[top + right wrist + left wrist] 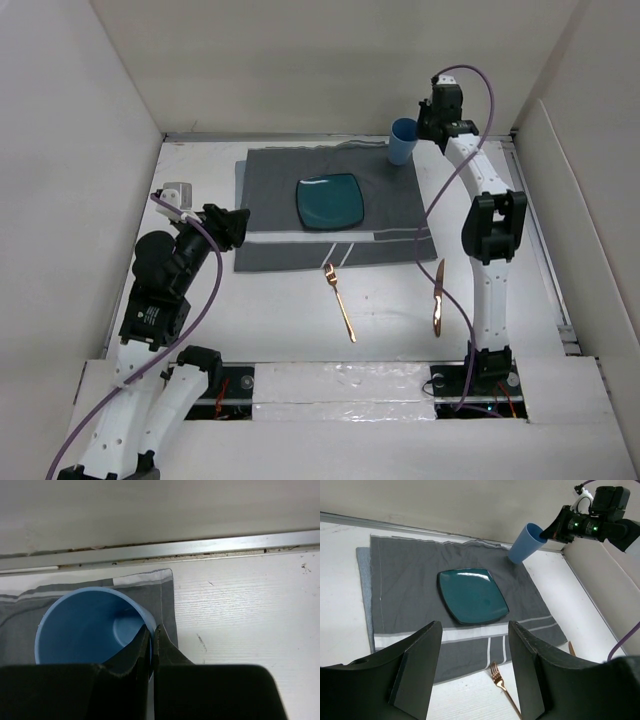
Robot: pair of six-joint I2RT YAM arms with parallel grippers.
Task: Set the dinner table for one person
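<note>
On the white dinner table lies a grey striped placemat with a square teal plate on it. My right gripper is shut on the rim of a blue cup at the placemat's far right corner; the cup leans in the left wrist view. A copper fork and a copper knife lie on the table below the placemat. My left gripper is open and empty, hovering at the placemat's left edge.
White walls enclose the table on the left, far and right sides. A metal rail runs along the far edge. A small white bracket sits on my left arm. Purple cables hang from both arms.
</note>
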